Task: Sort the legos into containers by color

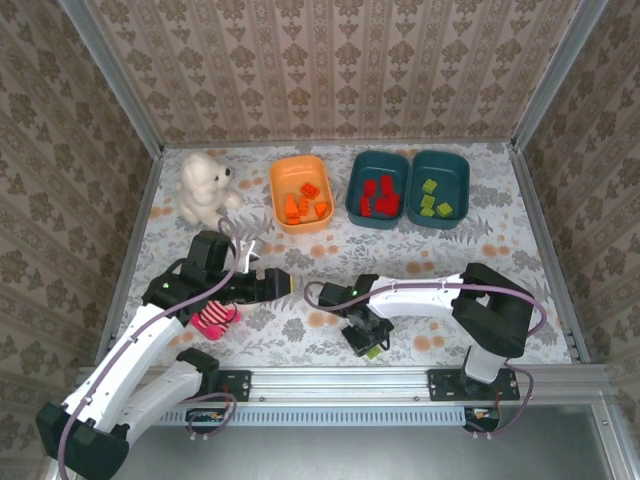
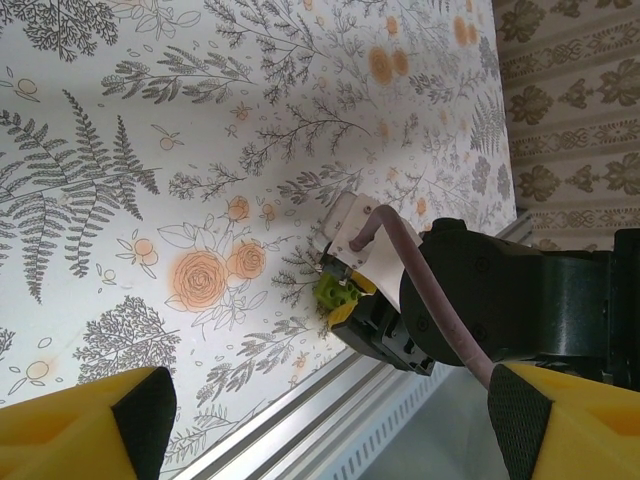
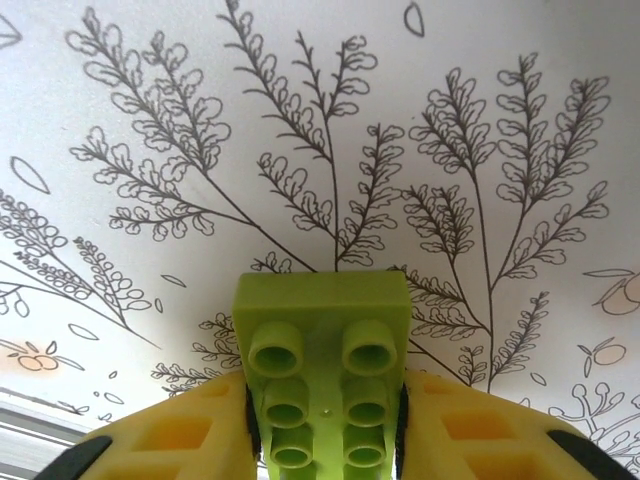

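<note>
Back row: the orange tub (image 1: 285, 172) has a few orange bricks (image 1: 305, 203) in it, the middle teal tub (image 1: 365, 165) holds red ones (image 1: 380, 197), and the right teal tub (image 1: 452, 170) holds light green ones (image 1: 435, 202). They're too small to count for sure. The right gripper (image 1: 368, 340) is down by the front rail (image 1: 400, 378), fingers clamped on a light green brick (image 3: 325, 380). It's smooth plastic with round studs, and its lower end is cut off by the frame. The left gripper (image 1: 285, 285) hangs over the floral table cover (image 1: 480, 260), fingers wide apart. A pink striped plush (image 1: 215, 318) is half hidden under the left arm, and a fluffy white bear (image 1: 205, 185) sits back left.
</note>
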